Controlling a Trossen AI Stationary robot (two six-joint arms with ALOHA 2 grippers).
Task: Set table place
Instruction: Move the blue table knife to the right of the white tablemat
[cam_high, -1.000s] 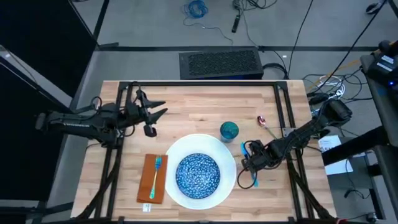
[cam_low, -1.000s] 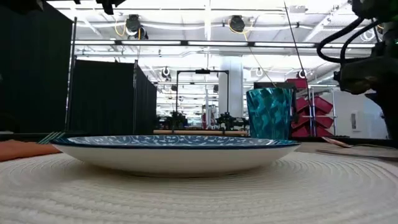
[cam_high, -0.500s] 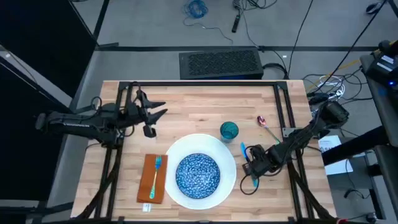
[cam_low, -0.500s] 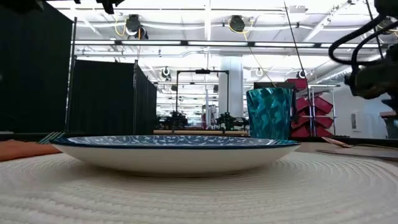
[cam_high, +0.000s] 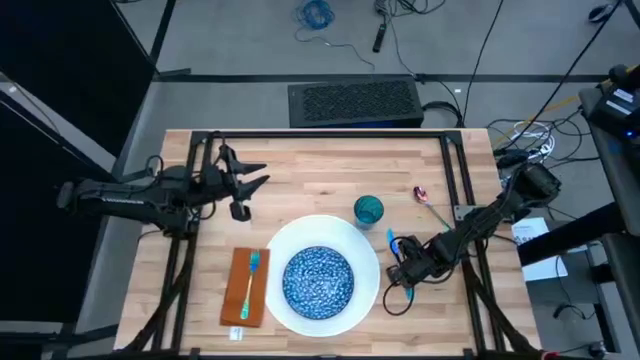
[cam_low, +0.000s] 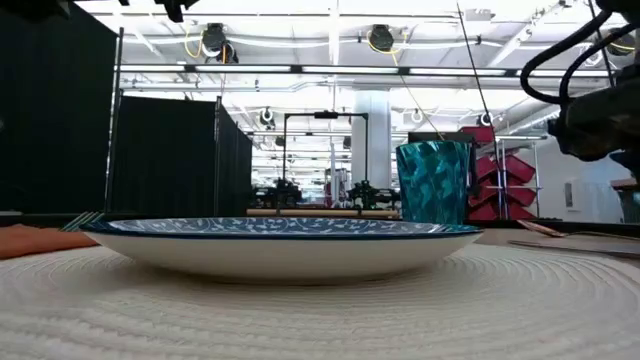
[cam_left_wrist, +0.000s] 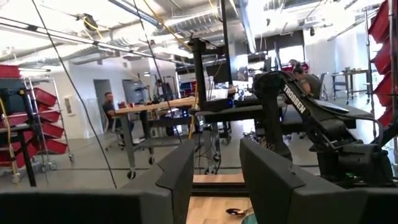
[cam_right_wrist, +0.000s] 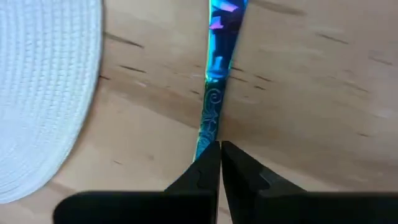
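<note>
One slim iridescent teal-blue cutlery piece (cam_right_wrist: 214, 93) lies flat on the light-wood butcher-block table (cam_high: 320, 170), just beside the right rim of the large white round woven placemat (cam_high: 368, 262). Right gripper (cam_right_wrist: 219, 149) sits low over its handle end, fingertips pinched together, nearly touching it. Blue speckled bowl (cam_high: 318, 280) rests centred on that placemat. Left gripper (cam_high: 252, 178) hangs spread apart, well clear at the table's left.
</note>
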